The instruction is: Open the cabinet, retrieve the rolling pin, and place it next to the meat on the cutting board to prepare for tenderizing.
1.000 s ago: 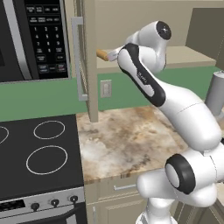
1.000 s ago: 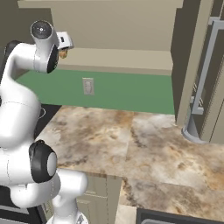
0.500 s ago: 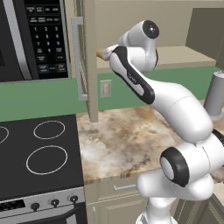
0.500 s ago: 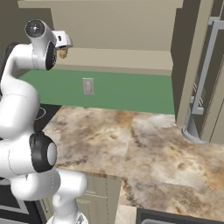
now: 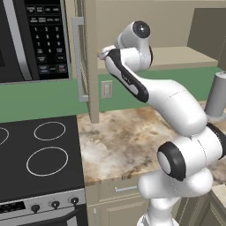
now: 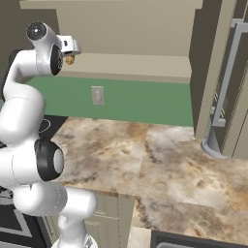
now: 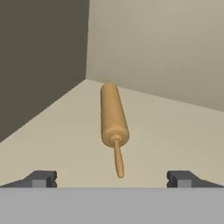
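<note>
The cabinet (image 5: pixel 132 26) is a beige wall unit with its door (image 5: pixel 90 62) swung open, a long vertical silver bar handle (image 5: pixel 79 59) on its edge. Inside, the rolling pin (image 7: pixel 113 116) lies flat on the cabinet's pale shelf floor (image 7: pixel 175 135), near the corner formed by the dark side wall and rear wall. It is a light tan wooden cylinder, its thin knobbed handle (image 7: pixel 117 161) pointing outward toward the cabinet opening.

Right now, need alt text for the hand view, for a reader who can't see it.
A light tan wooden rolling pin lies on the beige cabinet shelf, its near handle pointing toward the camera. The open gripper hovers in front of it, dark fingertips spread wide on either side, not touching it. A dark side wall rises at left.
</note>
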